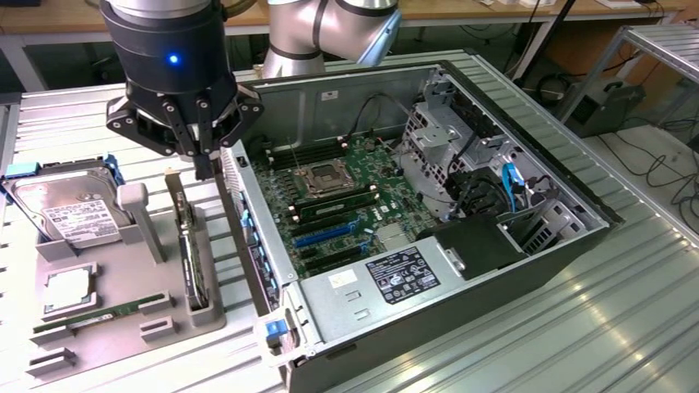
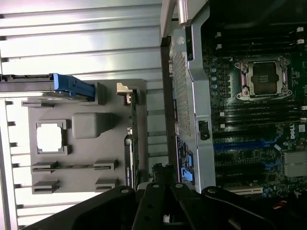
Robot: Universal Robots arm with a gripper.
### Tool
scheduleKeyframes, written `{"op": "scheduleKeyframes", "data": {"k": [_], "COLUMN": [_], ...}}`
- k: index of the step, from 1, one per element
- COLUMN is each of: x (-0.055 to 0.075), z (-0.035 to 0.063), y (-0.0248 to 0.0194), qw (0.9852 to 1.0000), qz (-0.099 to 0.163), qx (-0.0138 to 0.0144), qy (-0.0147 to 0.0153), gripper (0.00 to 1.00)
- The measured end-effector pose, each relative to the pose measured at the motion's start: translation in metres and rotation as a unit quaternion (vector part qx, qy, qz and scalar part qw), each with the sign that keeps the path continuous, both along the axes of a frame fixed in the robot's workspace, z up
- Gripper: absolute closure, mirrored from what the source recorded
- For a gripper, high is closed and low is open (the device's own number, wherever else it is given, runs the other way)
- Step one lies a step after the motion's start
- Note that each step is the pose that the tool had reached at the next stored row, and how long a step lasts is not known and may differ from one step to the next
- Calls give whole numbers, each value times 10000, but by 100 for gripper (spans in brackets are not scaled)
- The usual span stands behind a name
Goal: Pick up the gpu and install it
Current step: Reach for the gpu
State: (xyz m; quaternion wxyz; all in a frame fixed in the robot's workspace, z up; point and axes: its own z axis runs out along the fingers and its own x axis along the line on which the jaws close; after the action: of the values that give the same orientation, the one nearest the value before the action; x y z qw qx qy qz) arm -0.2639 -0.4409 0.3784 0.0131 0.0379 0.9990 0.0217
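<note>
1. Over the gap btw grey holder (image 1: 120, 321) and PC case (image 1: 552, 250), pincer (image 1: 205, 170) (image 2: 163, 168) hangs w/ fingers shut, gripping nothing.
2. Gpu (image 1: 195, 264) (image 2: 136, 125) stands on edge in holder slot, just beside pincer tips.
3. Holder & case sit on bench (image 1: 617, 332).

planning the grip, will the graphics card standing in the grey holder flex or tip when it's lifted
Probably stiff: the graphics card looks like a flat rigid board. Likely light for its size, being so thin edge-on. It may tip if nudged sideways, since it stands on its narrow edge in the grey holder.
</note>
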Motion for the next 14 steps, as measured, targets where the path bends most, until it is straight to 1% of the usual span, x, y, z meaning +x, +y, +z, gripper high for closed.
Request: {"op": "scheduleKeyframes", "data": {"k": [14], "x": [0], "z": [-9], "y": [-31], "qw": [10000], "qz": [0], "qx": [0], "qy": [0], "gripper": [89]}}
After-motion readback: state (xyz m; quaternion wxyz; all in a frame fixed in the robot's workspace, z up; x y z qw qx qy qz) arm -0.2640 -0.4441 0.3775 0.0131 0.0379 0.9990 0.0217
